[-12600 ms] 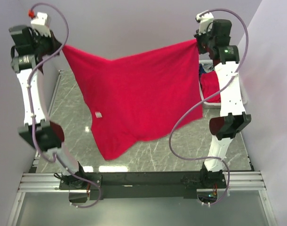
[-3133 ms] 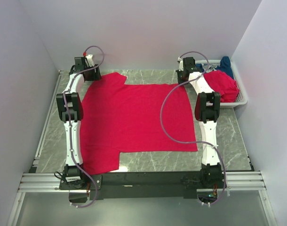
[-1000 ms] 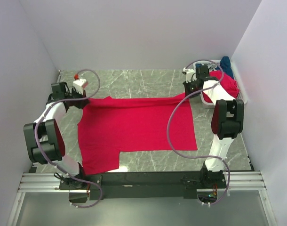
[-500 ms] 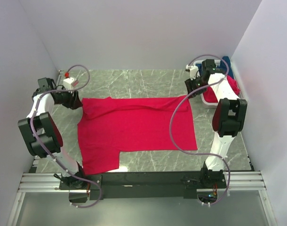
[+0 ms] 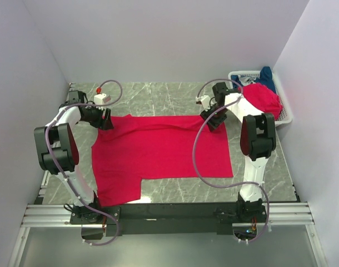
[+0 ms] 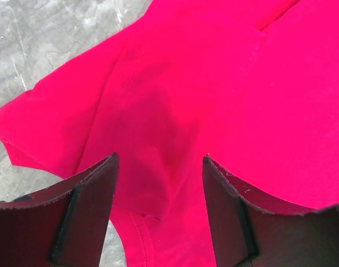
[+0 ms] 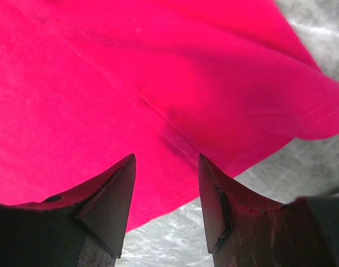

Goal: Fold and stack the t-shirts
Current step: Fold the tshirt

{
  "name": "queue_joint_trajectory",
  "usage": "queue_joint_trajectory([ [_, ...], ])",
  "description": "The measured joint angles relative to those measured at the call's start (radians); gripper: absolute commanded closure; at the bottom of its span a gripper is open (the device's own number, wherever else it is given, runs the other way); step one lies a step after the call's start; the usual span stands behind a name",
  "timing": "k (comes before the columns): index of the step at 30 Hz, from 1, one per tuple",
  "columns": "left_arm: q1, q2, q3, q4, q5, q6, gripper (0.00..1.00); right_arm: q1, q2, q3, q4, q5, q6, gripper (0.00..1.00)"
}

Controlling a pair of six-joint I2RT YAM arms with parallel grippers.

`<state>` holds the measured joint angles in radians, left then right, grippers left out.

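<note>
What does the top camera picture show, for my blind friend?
A red t-shirt lies spread on a grey table, the left pincer and right pincer at its far corners. A white basket at far right holds red and blue cloth.

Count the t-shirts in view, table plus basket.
3. A spread red t-shirt on the table, a heaped red t-shirt in the white basket, far right, and a dark blue t-shirt at that basket's far end. Others may lie buried beneath.

High rear view over table [image 5: 158, 94]; wrist views close above shared red t-shirt [image 5: 158, 150].
</note>
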<state>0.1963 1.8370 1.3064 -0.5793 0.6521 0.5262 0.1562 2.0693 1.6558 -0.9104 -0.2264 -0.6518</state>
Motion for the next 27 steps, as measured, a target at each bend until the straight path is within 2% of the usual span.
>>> queue_joint_trajectory([
  [10, -0.011, 0.027, 0.002, 0.019, -0.058, -0.015, 0.31, 0.016, 0.027, -0.012, 0.055, 0.11, -0.026, 0.46],
  [14, -0.011, 0.034, 0.002, 0.02, -0.068, -0.015, 0.31, 0.016, 0.069, 0.012, 0.048, 0.121, -0.035, 0.51],
  [16, -0.011, 0.039, 0.003, 0.02, -0.069, -0.016, 0.32, 0.016, 0.089, 0.02, 0.048, 0.125, -0.047, 0.62],
  [17, -0.011, 0.042, 0.005, 0.021, -0.071, -0.016, 0.33, 0.016, 0.093, 0.023, 0.043, 0.125, -0.05, 0.71],
  [20, -0.011, 0.046, 0.005, 0.022, -0.075, -0.019, 0.35, 0.016, 0.093, 0.033, 0.032, 0.128, -0.054, 0.83],
  [23, -0.011, 0.046, 0.007, 0.022, -0.075, -0.019, 0.36, 0.016, 0.093, 0.033, 0.026, 0.129, -0.058, 0.86],
  [25, -0.011, 0.046, 0.007, 0.022, -0.075, -0.02, 0.37, 0.016, 0.093, 0.033, 0.021, 0.129, -0.063, 0.85],
  [27, -0.011, 0.046, 0.007, 0.022, -0.075, -0.021, 0.37, 0.016, 0.091, 0.034, 0.011, 0.129, -0.067, 0.75],
])
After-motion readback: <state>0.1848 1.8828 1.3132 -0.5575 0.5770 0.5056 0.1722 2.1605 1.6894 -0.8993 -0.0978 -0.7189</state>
